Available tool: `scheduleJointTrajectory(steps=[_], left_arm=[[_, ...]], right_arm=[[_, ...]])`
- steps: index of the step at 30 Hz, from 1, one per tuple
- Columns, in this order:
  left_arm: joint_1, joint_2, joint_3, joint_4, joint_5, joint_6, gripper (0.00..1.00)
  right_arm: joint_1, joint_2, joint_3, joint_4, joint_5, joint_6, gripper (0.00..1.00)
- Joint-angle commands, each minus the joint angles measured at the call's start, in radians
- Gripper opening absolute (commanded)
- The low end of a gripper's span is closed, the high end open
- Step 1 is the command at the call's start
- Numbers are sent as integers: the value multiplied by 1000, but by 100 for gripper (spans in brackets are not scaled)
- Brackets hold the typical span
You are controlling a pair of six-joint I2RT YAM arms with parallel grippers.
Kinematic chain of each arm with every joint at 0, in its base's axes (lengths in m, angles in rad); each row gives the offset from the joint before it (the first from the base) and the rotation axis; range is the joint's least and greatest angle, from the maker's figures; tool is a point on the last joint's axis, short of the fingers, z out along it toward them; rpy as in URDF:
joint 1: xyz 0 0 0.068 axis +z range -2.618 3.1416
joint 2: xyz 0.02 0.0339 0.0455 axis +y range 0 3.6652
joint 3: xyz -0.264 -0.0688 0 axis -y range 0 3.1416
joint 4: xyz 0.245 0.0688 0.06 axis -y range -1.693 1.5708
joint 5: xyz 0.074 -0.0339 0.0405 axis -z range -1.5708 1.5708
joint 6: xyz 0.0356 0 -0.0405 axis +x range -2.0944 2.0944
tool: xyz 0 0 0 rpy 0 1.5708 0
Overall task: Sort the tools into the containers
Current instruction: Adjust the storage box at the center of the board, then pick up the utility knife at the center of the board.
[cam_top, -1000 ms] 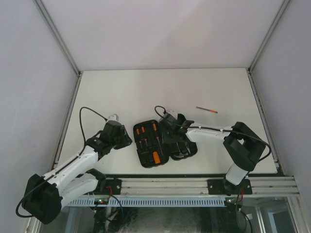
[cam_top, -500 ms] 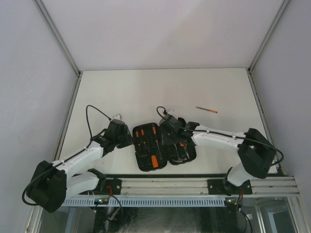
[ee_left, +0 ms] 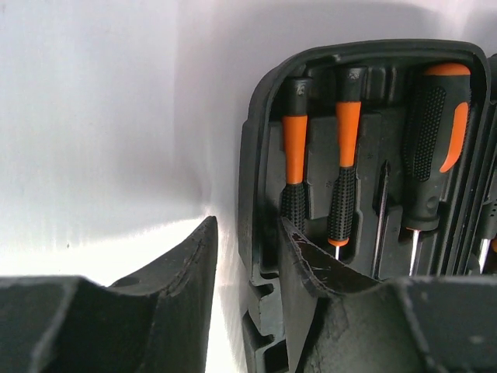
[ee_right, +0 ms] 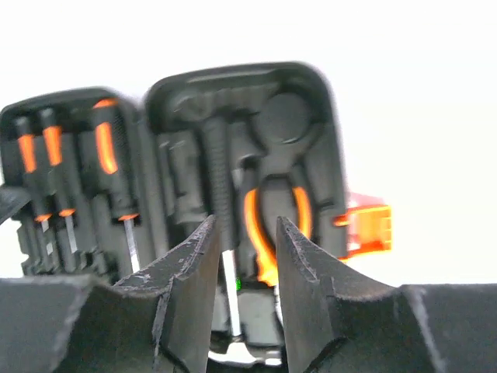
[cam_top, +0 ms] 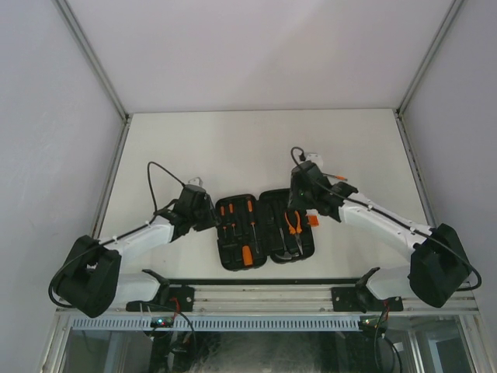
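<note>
White surface, open black case in the middle, screwdrivers and pliers already slotted. Jaws apart and empty on both: left end effector straddles the case wall, right end effector hovers near its far edge. I'd pin the case, then grab the loose screwdriver mid-handle.

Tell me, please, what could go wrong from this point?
The left jaws straddle the left wall of the tool case; closing or pulling there could drag the case and unseat the screwdrivers in it. The loose screwdriver lies close beside the right arm; a careless sweep might knock it farther off.
</note>
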Motion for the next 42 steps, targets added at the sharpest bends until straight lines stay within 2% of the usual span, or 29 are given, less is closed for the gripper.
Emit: scheduleJointTrajectory(steps=[1, 7, 14, 20, 29, 35, 42], left_arm=[[4, 51, 70, 36, 19, 18, 39], [8, 64, 86, 9, 19, 21, 37], [8, -5, 78, -80, -17, 34, 39], [8, -106, 73, -154, -42, 35, 43], [8, -198, 62, -227, -63, 24, 49], [8, -211, 62, -246, -72, 23, 49], [8, -194, 68, -246, -73, 20, 48]], right_arm=[[-159, -17, -3, -4, -41, -86, 34], [-337, 32, 9, 23, -95, -159, 35], [-460, 217, 138, 25, -153, -297, 38], [-509, 331, 231, 58, -188, -432, 41], [-554, 514, 391, 12, -174, -621, 44], [-593, 570, 440, 16, -250, -697, 51], [-619, 649, 517, -35, -313, -747, 52]])
